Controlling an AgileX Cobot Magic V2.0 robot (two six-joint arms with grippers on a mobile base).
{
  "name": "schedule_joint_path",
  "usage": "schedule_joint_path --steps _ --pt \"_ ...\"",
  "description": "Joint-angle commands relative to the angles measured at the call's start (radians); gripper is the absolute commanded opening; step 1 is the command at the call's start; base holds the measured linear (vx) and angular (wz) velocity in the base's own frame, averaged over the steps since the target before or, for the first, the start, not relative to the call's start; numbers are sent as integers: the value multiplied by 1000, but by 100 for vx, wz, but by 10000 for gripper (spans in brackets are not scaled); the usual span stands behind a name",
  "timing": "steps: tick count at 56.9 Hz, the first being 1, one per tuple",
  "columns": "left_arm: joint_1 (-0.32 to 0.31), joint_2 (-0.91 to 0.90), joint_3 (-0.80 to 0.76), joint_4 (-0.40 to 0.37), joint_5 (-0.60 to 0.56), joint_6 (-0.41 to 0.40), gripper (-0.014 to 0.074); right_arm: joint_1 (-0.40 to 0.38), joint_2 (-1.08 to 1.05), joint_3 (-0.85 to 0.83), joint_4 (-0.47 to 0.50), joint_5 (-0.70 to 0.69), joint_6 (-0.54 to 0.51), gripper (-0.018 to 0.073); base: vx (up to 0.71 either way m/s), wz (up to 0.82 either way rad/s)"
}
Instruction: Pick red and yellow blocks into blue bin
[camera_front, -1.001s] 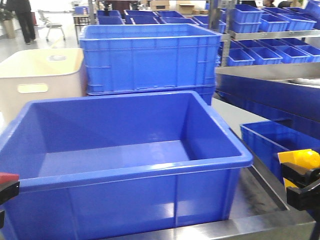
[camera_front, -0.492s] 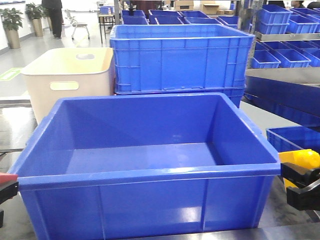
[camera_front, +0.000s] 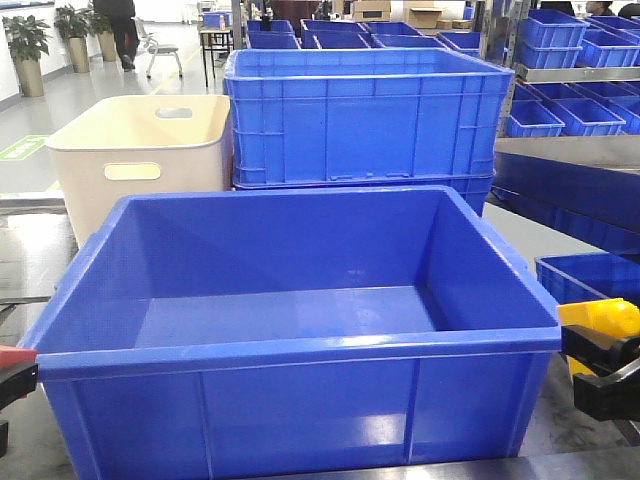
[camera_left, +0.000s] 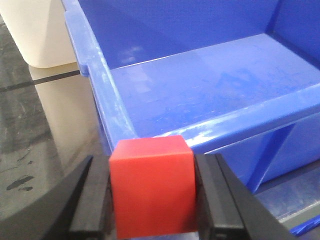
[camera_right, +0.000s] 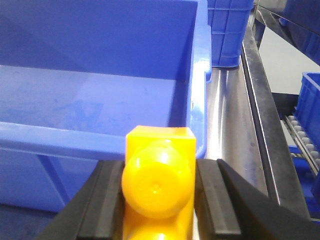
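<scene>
The blue bin (camera_front: 300, 345) stands open and empty at the centre. My left gripper (camera_front: 8, 382) shows at the lower left edge, just outside the bin's near left corner, shut on the red cube (camera_front: 12, 355). In the left wrist view the red cube (camera_left: 152, 187) is clamped between both black fingers (camera_left: 90, 205) of the left gripper (camera_left: 152, 210), before the bin's rim (camera_left: 240, 120). My right gripper (camera_front: 605, 378) is shut on the yellow studded brick (camera_front: 600, 320) off the bin's near right corner. The right wrist view has the yellow brick (camera_right: 159, 185) in the right gripper (camera_right: 159, 210), near the rim (camera_right: 60, 137).
A ribbed blue crate (camera_front: 365, 115) stands behind the bin, with a beige tub (camera_front: 140, 150) to its left. Shelves of small blue bins (camera_front: 570, 110) and a low blue tray (camera_front: 590, 275) lie to the right. The steel tabletop (camera_right: 235, 125) runs along the bin's right side.
The whole scene has shifted right in the front view, so the bin now sits centred. Both grippers keep their blocks and their places in the frame.
</scene>
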Motion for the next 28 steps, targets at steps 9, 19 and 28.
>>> schedule_joint_path --steps 9,19,28 --pt "0 -5 -29 -13 -74 -8 2 -3 -10 -31 -2 -87 -12 -10 0 0" --pt "0 -5 -29 -13 -74 -8 2 -3 -10 -31 -2 -87 -12 -10 0 0" --pt "0 -5 -29 -12 -81 -8 2 -3 -10 -31 -2 -87 -11 -10 0 0"
